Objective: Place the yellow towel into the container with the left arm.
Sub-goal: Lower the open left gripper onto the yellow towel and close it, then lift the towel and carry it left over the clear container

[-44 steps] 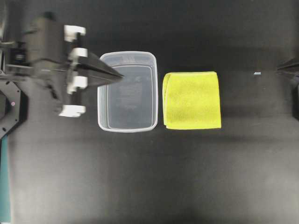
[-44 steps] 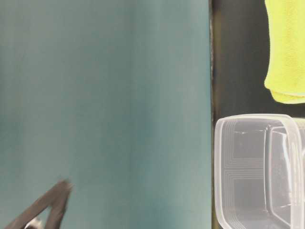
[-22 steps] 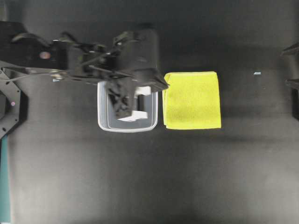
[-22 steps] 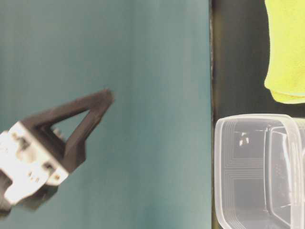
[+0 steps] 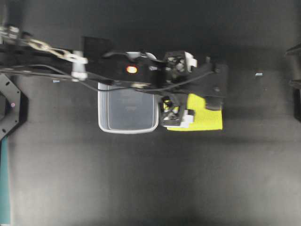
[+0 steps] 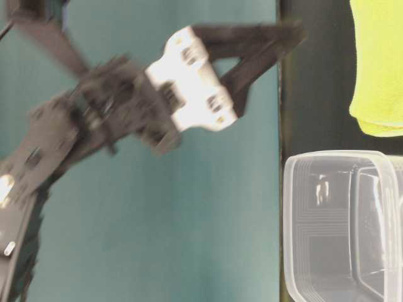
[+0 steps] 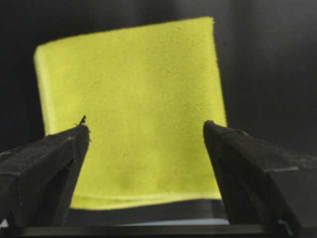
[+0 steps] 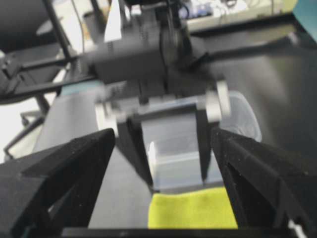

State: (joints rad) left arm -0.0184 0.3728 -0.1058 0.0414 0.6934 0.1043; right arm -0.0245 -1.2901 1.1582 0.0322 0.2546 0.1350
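The yellow towel (image 5: 205,120) lies flat on the black table, just right of the clear container (image 5: 127,112), which holds nothing. The left arm (image 5: 131,69) reaches from the left across the container. My left gripper (image 5: 217,87) hangs above the towel and hides most of it. In the left wrist view the gripper (image 7: 144,129) is open and empty, jaws wide apart, with the towel (image 7: 133,94) between and beyond them. My right gripper (image 5: 293,66) sits open at the right edge; its wrist view (image 8: 162,141) faces the towel (image 8: 193,210) and container (image 8: 242,116).
The table-level view shows the left gripper (image 6: 293,34) in the air in front of a teal wall (image 6: 157,220), with the towel (image 6: 378,63) and container (image 6: 340,226) at the right. A small pale speck (image 5: 258,74) lies on the table right of the towel.
The left arm has swung to the right, from beside the container, across it, to above the towel. The towel and the container have not moved; the right gripper has opened.
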